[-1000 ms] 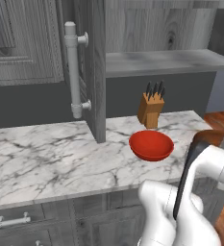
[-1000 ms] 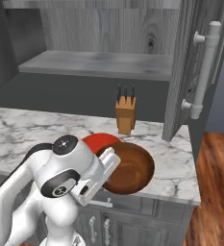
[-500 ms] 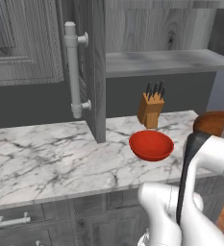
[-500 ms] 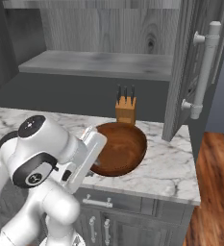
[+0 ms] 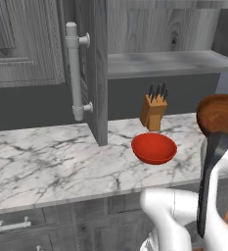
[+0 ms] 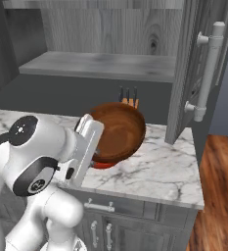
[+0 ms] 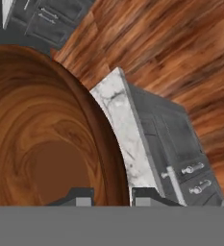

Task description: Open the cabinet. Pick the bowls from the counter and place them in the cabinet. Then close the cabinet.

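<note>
You have the brown wooden bowl (image 6: 116, 131) clamped in the gripper (image 7: 112, 196): in the hand view 1 finger tip sits inside the rim and the other outside it, pinching the bowl's wall. The bowl is up off the table (image 5: 52, 162), held in the air above its right end, tilted so its hollow faces the right base camera. From the left base camera you see it at the far right, level with the knife block (image 5: 153, 109) and below the shelf (image 5: 169, 62).

The red bowl (image 5: 154, 147) rests upright on the table, just in front of the knife block. In the right base view only a sliver of it shows under the brown bowl's lower edge.

The cabinet (image 6: 110, 34) is open: its left door (image 5: 93, 68) and its right door (image 6: 196, 68) both stand swung out, each with its long silver handle toward you. The grey shelf inside holds nothing that you can see.

In the hand view, wood flooring (image 7: 176, 53) and the end of the table lie beyond the bowl.
</note>
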